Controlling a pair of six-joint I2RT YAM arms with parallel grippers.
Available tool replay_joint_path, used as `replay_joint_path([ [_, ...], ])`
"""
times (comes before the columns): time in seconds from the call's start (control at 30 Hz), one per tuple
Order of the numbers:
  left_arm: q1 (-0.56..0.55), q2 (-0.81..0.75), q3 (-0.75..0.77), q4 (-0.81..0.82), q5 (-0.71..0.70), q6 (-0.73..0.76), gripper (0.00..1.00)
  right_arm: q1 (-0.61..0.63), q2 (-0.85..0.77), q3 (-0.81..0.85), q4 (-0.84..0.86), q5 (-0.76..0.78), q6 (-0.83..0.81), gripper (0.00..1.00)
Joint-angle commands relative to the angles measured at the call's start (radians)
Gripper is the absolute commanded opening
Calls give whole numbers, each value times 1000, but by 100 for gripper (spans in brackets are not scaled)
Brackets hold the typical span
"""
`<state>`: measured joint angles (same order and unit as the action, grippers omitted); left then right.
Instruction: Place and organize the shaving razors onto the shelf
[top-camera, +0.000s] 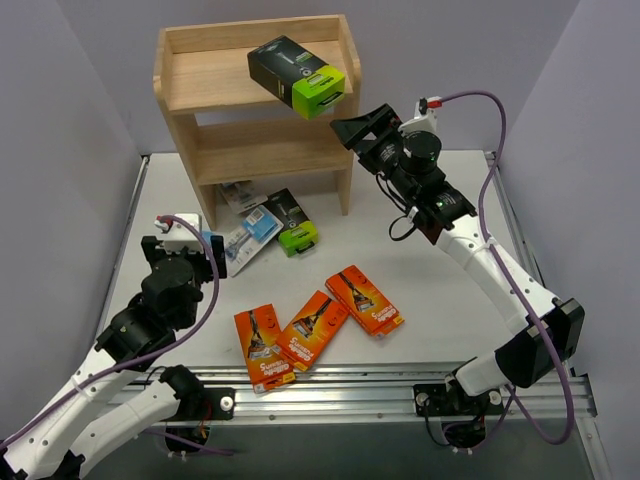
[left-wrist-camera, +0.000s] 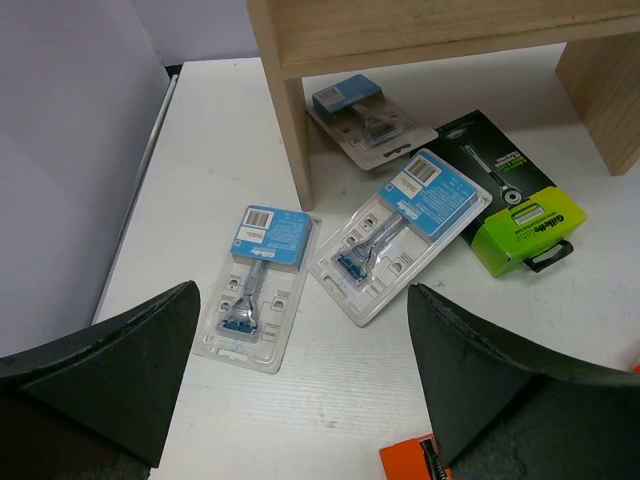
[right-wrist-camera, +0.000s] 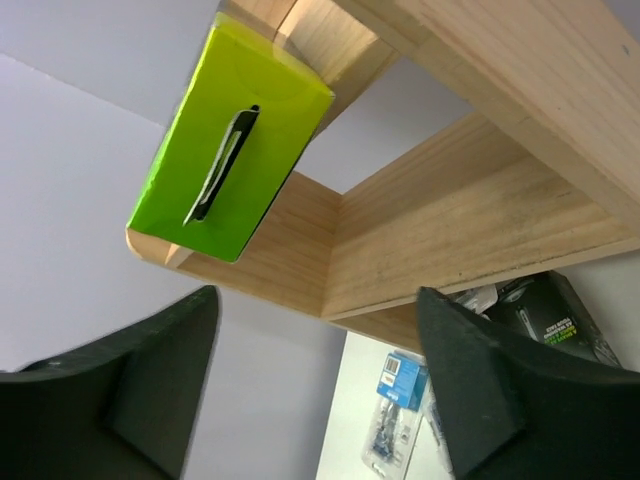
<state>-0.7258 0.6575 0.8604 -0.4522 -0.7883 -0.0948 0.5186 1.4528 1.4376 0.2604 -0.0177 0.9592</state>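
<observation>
Left hand (left-wrist-camera: 300, 330) hangs released over blister packs (left-wrist-camera: 385, 240), likely light and slippery; pinch one's long edges. Right hand (right-wrist-camera: 318, 320), released, faces the lime-ended box (right-wrist-camera: 225, 140) overhanging the shelf (right-wrist-camera: 480, 220)

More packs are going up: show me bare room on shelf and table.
Free: top tier left of the black-and-green box; the middle tier; table right of the orange boxes. Crowded: before the shelf's left leg, where blister packs and another green box cluster.
</observation>
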Motion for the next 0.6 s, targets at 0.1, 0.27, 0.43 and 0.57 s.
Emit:
replay_joint_path([
  [0.1, -6, -32, -3, 49, -58, 27, 94, -11, -26, 21, 128, -119, -51, 57],
  [0.27, -4, -45, -8, 56, -71, 32, 94, -11, -2, 50, 135, -133, -56, 52],
  [0.43, -6, -50, -12, 61, -63, 30, 94, -17, 27, 61, 161, -142, -42, 52],
  [0.57, -4, -44, -11, 61, -42, 29, 94, -15, 32, 55, 200, -139, -40, 52],
])
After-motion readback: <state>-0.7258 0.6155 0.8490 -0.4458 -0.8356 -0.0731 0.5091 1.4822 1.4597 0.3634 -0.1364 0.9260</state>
